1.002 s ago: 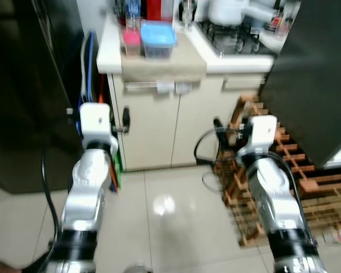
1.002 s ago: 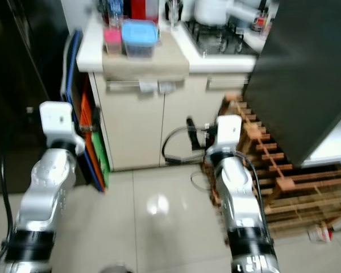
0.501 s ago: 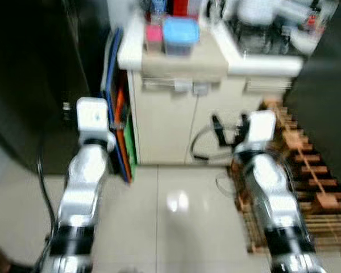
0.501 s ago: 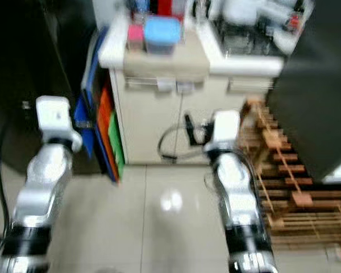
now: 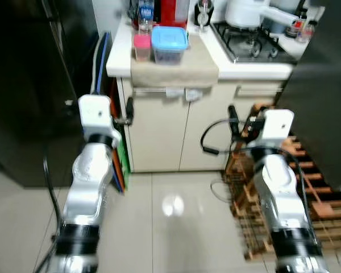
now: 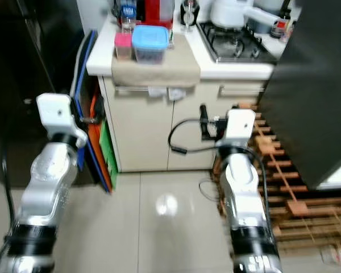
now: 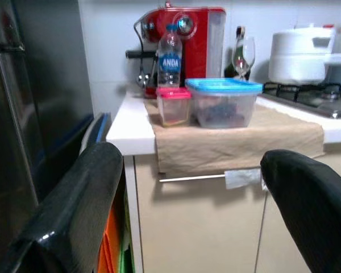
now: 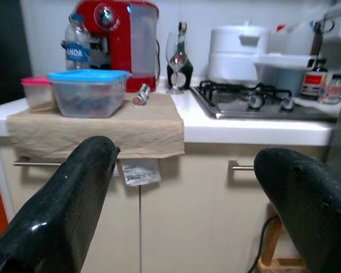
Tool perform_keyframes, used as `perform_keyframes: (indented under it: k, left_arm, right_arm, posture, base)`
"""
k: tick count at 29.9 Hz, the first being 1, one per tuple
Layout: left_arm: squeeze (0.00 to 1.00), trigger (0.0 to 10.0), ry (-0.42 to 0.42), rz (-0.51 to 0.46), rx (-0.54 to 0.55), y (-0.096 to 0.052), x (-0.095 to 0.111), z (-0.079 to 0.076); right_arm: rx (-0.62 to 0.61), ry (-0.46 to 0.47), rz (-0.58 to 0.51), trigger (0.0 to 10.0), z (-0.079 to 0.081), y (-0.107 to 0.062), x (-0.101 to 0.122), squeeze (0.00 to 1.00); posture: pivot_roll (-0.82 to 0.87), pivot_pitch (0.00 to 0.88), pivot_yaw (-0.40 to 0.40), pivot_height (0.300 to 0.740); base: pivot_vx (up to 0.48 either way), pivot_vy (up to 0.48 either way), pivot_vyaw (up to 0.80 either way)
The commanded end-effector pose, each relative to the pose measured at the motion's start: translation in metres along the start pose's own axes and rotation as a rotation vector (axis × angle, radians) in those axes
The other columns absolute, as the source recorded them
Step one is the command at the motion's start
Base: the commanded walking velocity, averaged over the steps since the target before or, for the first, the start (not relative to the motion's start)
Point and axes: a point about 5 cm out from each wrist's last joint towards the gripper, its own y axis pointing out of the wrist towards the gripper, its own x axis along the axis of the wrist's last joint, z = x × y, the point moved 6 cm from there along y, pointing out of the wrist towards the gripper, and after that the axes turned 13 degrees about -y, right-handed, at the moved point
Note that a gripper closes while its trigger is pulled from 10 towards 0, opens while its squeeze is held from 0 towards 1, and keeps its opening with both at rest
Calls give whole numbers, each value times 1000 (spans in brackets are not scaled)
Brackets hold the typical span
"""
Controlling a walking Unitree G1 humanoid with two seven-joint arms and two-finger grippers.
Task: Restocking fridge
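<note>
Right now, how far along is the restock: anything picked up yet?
Nothing done or in hand: the left gripper and right gripper are both open and empty, facing the counter. The blue-lidded container, the pink-lidded tub and the water bottle sit on the counter's cloth. Left: grasping them and loading the dark fridge.

Right gripper [image 8: 187, 227] fingers spread wide w/ nothing between, facing desk [image 8: 227, 129]: blue-lid tub [image 8: 88, 92] & pink-lid tub [image 8: 36, 92] on cloth [image 8: 102, 128], bottle [image 8: 77, 41], red machine [image 8: 120, 37], glass [image 8: 174, 61], stove [image 8: 250, 98].
</note>
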Motion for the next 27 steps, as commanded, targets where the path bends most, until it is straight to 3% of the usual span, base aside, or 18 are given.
perform_keyframes:
  k: [1, 21, 27]
  left_arm:
    - [0, 10000, 5, -31, -8, 2, 10, 0]
    - [0, 10000, 32, -81, -76, 5, 22, -13]
    - [0, 10000, 44, -124, -62, 7, 34, -9]
  right_arm:
    - [22, -5, -11, 10000, 7, 2, 4, 0]
    - [21, -7, -25, 10000, 9, 5, 5, 0]
    - [59, -24, -102, 10000, 19, 8, 27, 0]
  posture:
    - [-34, 0, -17, 740]
    - [-29, 0, -14, 740]
    - [-26, 0, -9, 740]
  base:
    - [480, 0, 0]
    - [480, 0, 0]
    - [477, 0, 0]
